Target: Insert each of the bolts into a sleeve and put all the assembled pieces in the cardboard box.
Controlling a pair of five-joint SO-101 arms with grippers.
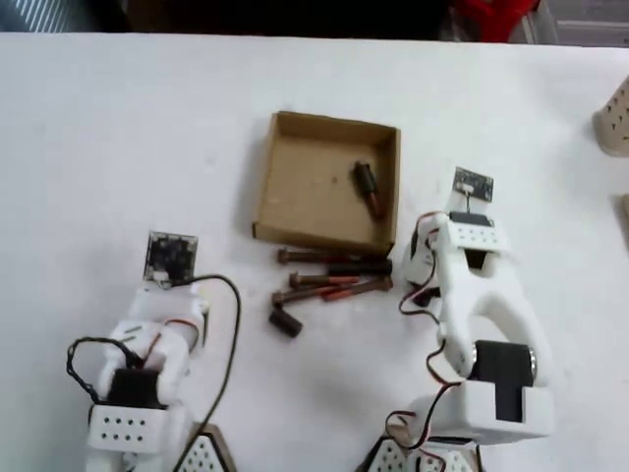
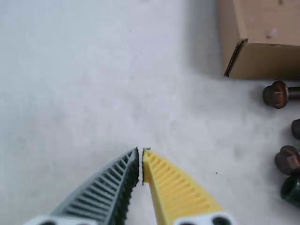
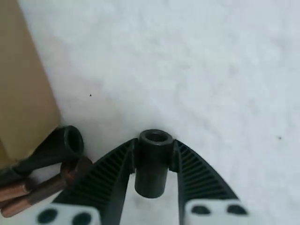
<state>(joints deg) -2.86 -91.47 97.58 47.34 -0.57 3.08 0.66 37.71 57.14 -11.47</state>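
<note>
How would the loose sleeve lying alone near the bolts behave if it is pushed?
The sleeve is a short round tube on its side, so it would probably roll over the smooth table. It looks like rigid dark metal, likely heavy for its size and not fragile.

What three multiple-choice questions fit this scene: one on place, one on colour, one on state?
1. Where are the loose bolts, relative to the cardboard box? A inside it; B on the table beside it; C on its rim.
2. What colours are the fingers of the left gripper? A black; B white; C grey and yellow.
3. How is the right gripper? A shut on a black sleeve; B open, empty; C shut on a bolt.
Answers: 1 B: they lie along its outer wall. 2 C: one finger of each colour. 3 A: the sleeve sits clamped in it.
</note>
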